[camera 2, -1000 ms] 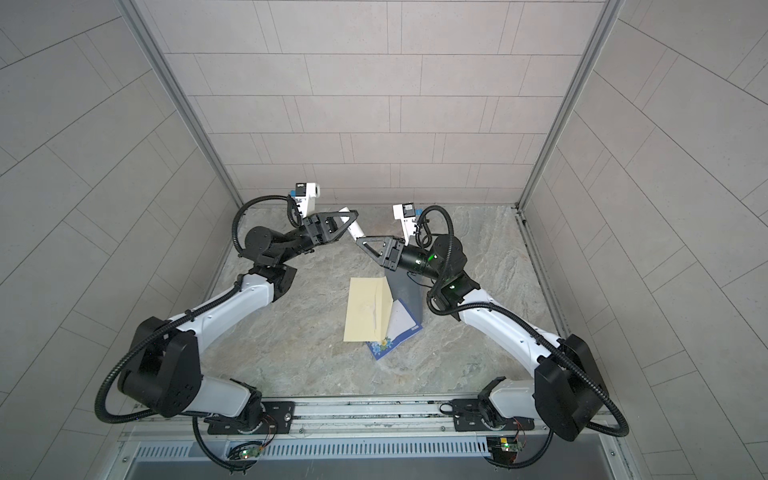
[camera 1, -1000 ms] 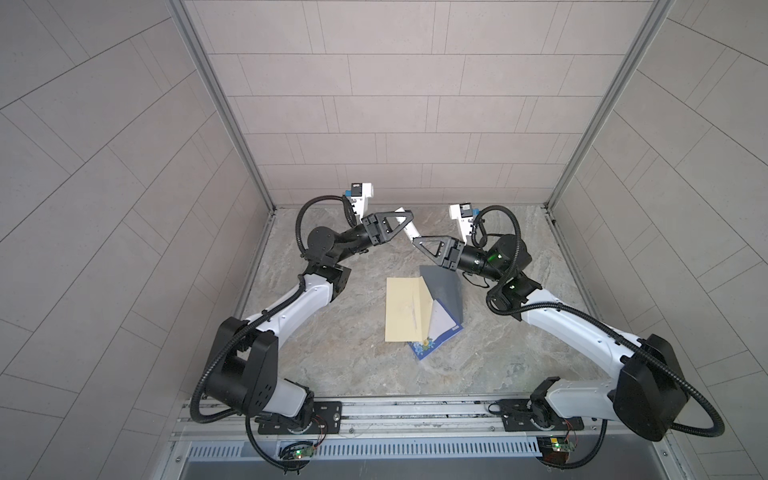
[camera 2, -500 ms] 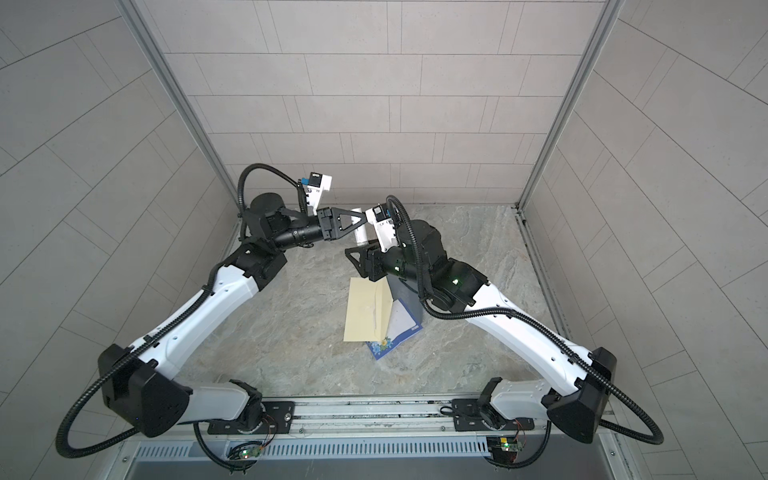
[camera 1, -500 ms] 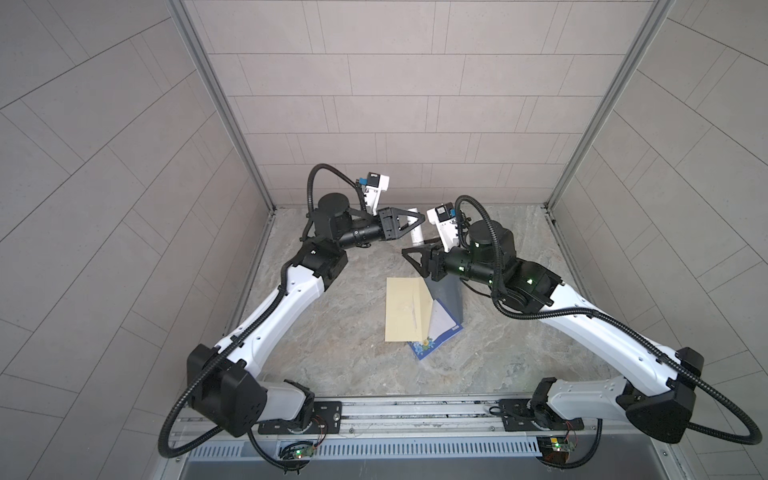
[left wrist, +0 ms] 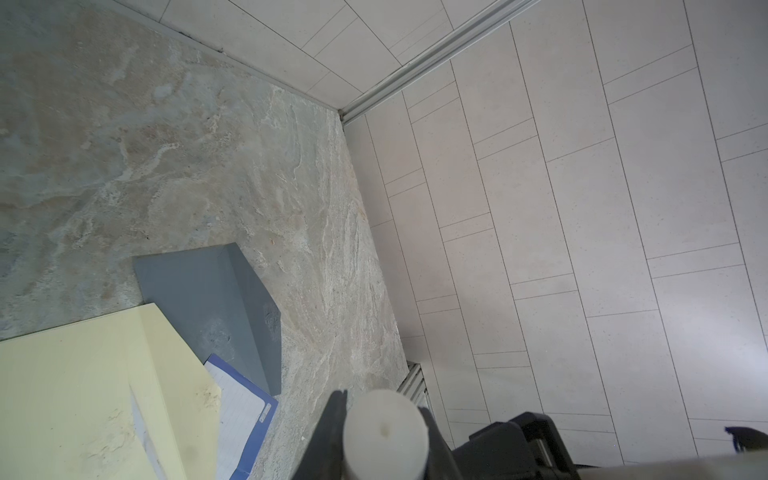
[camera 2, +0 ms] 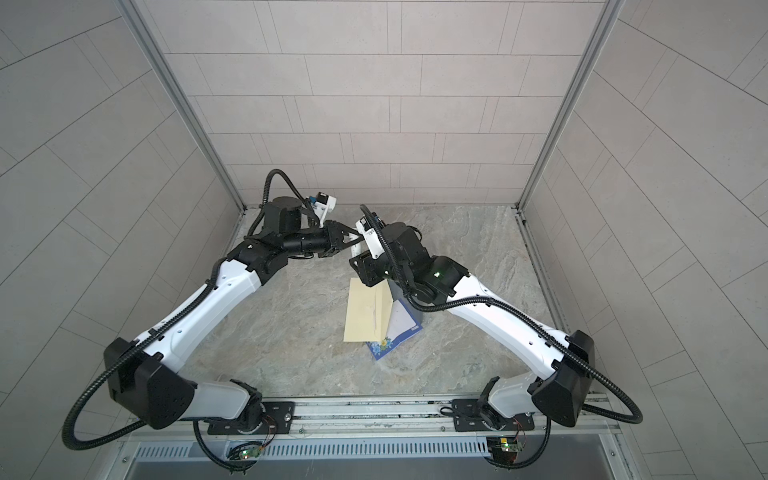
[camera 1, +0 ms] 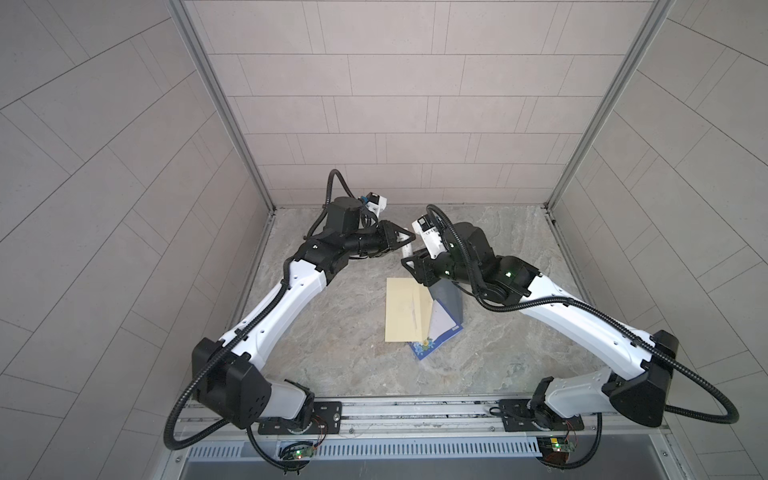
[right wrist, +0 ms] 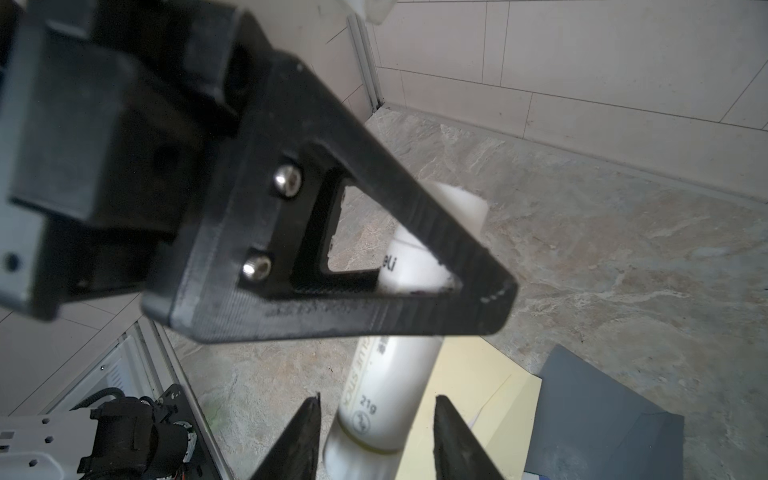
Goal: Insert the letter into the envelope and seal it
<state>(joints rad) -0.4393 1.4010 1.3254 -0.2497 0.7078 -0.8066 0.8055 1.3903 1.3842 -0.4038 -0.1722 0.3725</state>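
Marbled tabletop (camera 1: 340, 332) fills the floor of a tiled booth, and the paperwork sits near its middle. The cream envelope (camera 1: 405, 309) lies flat. The letter (camera 1: 441, 326), a lined sheet with a blue border, pokes out from beneath the envelope's right edge. I cannot tell whether it is merely under the envelope or partly inside it. A grey folded sheet (camera 1: 449, 296) touches both at the far side.

Both arms meet above the far edge of the envelope. My left gripper (left wrist: 384, 415) is clamped across a white glue stick (right wrist: 386, 374), holding it in the air. My right gripper (right wrist: 376, 415) has its jaws parted on either side of the stick's lower end, with a gap visible on each side, so it grips nothing.

I judge the stick to be light, rigid and smooth-walled, so it could twist or slide under a weak pinch. If that lower end is the cap, I want my right jaws square on it, just below the seam, while the left hand braces the barrel.

The letter should be light, limp and flat against the stone. Its exposed blue corner, clear of the envelope, looks like the best place to take hold. The envelope is stiffer but slides easily, so it needs pinning.
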